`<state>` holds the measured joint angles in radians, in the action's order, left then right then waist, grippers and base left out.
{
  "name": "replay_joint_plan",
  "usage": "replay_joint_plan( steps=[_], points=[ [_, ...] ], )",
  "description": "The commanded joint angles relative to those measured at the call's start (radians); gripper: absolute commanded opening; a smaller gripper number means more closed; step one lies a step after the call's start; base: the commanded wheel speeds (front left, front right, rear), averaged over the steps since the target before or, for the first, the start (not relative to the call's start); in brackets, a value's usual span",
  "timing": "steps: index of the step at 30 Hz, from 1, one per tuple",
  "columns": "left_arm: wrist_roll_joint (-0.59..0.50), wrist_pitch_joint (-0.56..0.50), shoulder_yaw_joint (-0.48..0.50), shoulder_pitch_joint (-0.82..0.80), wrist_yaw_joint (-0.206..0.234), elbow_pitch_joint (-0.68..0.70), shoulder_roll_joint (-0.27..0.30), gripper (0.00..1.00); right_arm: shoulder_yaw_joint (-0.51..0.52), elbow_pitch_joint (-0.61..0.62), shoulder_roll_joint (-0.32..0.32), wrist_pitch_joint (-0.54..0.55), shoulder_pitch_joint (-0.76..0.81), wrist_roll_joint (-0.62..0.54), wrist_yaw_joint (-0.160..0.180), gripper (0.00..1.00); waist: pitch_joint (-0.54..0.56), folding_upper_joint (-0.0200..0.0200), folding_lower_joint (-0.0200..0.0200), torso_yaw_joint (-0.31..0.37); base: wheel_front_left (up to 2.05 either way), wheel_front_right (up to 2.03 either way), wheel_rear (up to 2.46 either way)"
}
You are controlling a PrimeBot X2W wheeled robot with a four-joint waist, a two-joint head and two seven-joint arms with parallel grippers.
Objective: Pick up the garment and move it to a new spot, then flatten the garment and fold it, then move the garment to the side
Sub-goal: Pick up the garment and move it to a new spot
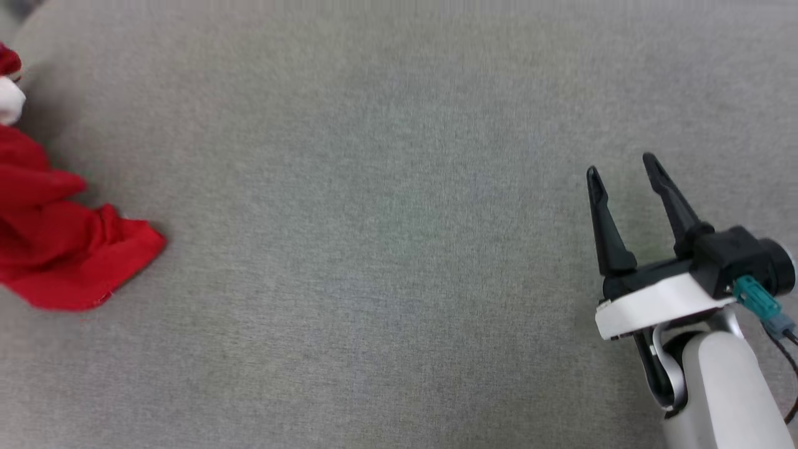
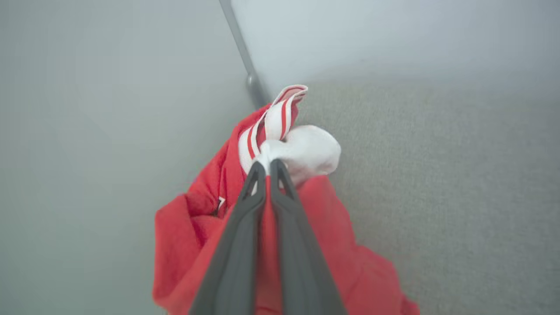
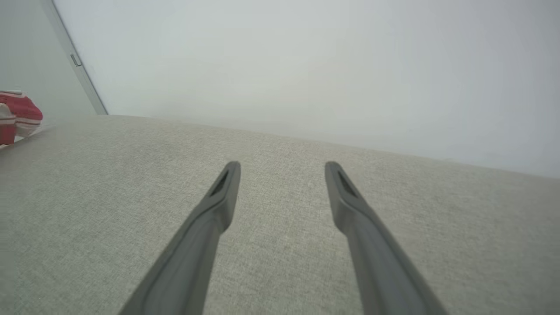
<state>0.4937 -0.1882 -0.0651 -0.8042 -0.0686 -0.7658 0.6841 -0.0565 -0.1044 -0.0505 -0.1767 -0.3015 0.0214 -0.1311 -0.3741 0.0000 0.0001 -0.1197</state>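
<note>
The garment [image 1: 56,249], a red jersey with white parts, is bunched at the far left edge of the head view, its lower folds resting on the grey cloth surface. In the left wrist view my left gripper [image 2: 267,164] is shut on the garment [image 2: 302,151], pinching a white sleeve bunch beside the red-white striped trim, with red fabric hanging below. My right gripper [image 1: 620,165] stands open at the lower right, nothing between its fingers. It hovers low over bare cloth [image 3: 282,165]. A bit of the garment [image 3: 17,116] shows at the far left of the right wrist view. Its lettering is hidden.
A grey fabric-covered surface [image 1: 386,249] spreads across the whole work area. Pale walls rise behind it, with a dark corner strip [image 2: 245,57] near the garment. The surface's far edge [image 3: 306,138] runs well ahead of my right gripper.
</note>
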Motion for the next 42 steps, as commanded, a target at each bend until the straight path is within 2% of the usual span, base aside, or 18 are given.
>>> replay_joint_plan(
  steps=[1, 8, 15, 22, 33, 37, 42],
  points=[
    [-0.004, 0.014, -0.002, -0.011, 0.006, -0.002, 0.001, 0.0, 0.002, -0.004, 0.001, -0.006, 0.013, 0.005, 0.001, 1.0, 0.057, 0.0, -0.0001, -0.004, 0.0, 0.0, 0.0],
    [-0.074, 0.25, -0.044, -0.061, 0.039, -0.021, -0.056, 0.0, 0.024, -0.029, 0.001, -0.007, 0.082, 0.039, 0.001, 1.0, 0.197, 0.0, -0.0001, 0.002, 0.0, 0.0, 0.0],
    [-0.095, 0.347, -0.092, -0.082, 0.068, -0.001, -0.172, 0.0, 0.038, -0.042, 0.001, -0.002, 0.143, 0.066, 0.001, 1.0, 0.3, 0.0, -0.0001, 0.038, 0.0, 0.0, 0.0],
    [-0.077, 0.368, -0.144, -0.037, 0.061, 0.088, -0.298, 0.0, 0.043, -0.026, 0.001, 0.016, 0.188, 0.074, 0.001, 1.0, 0.356, 0.0, -0.0001, 0.111, 0.0, 0.0, 0.0],
    [-0.039, 0.306, -0.273, 0.057, 0.034, 0.302, -0.507, 0.0, 0.049, 0.009, 0.001, 0.039, 0.222, 0.088, 0.001, 1.0, 0.36, 0.0, -0.0001, 0.24, 0.0, 0.0, 0.0],
    [-0.033, 0.284, -0.321, 0.111, 0.02, 0.359, -0.546, 0.0, 0.058, 0.022, 0.001, 0.036, 0.221, 0.087, 0.001, 1.0, 0.333, 0.0, -0.0001, 0.27, 0.0, 0.0, 0.0],
    [-0.022, 0.272, -0.367, 0.239, 0.017, 0.395, -0.554, 0.0, 0.056, 0.02, 0.001, 0.024, 0.214, 0.097, 0.001, 1.0, 0.301, 0.0, -0.0001, 0.298, 0.0, 0.0, 0.0]
  ],
)
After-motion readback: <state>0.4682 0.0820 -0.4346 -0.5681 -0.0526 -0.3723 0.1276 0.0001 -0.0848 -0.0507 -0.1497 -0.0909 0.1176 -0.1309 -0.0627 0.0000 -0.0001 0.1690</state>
